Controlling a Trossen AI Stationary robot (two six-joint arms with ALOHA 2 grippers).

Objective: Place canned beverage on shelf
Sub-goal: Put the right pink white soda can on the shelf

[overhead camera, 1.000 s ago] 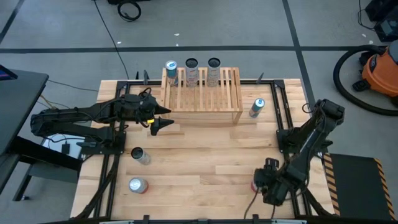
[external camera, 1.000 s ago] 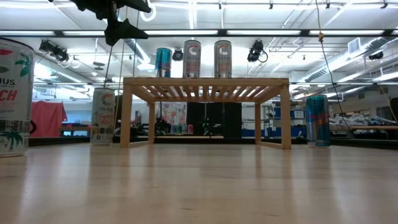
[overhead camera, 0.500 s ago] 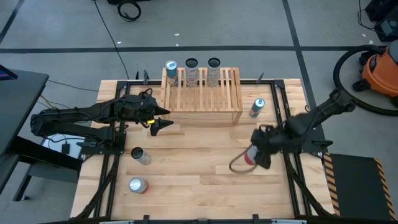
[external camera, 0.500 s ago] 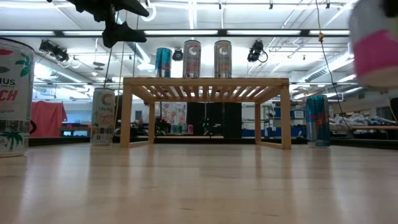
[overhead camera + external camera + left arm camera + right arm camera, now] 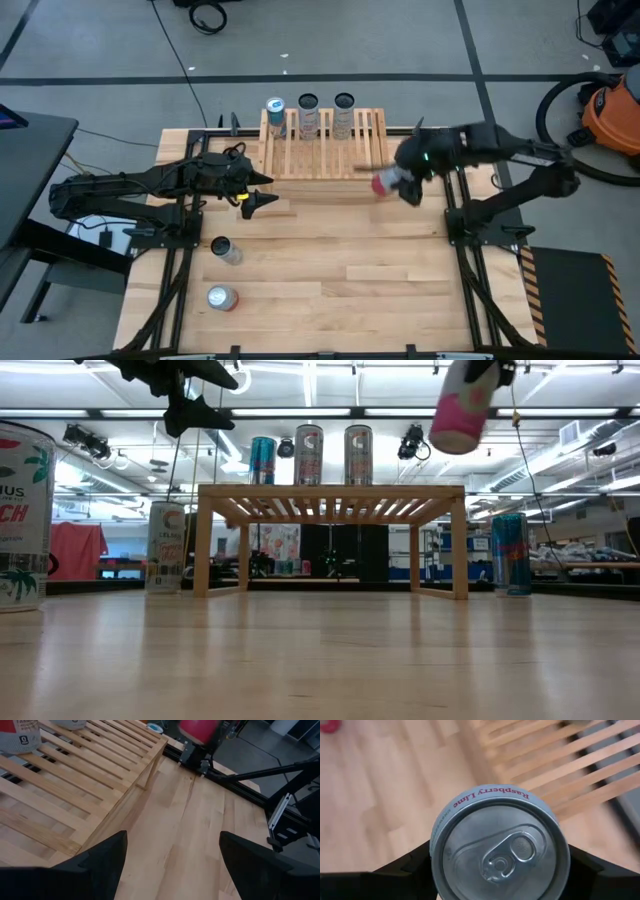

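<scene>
While the right tool [image 5: 405, 182] gripped a pink-and-white can [image 5: 460, 408] between its closed fingers, it hung in the air just beside the shelf's [image 5: 325, 150] right end, above the top slats. The can's long axis looked slightly tilted, not quite upright. Free slats lay toward the left of it, in front of three cans [image 5: 308, 114] standing along the far edge. The left tool [image 5: 258, 198], fingers spread and empty, waited near the shelf's left front corner.
</scene>
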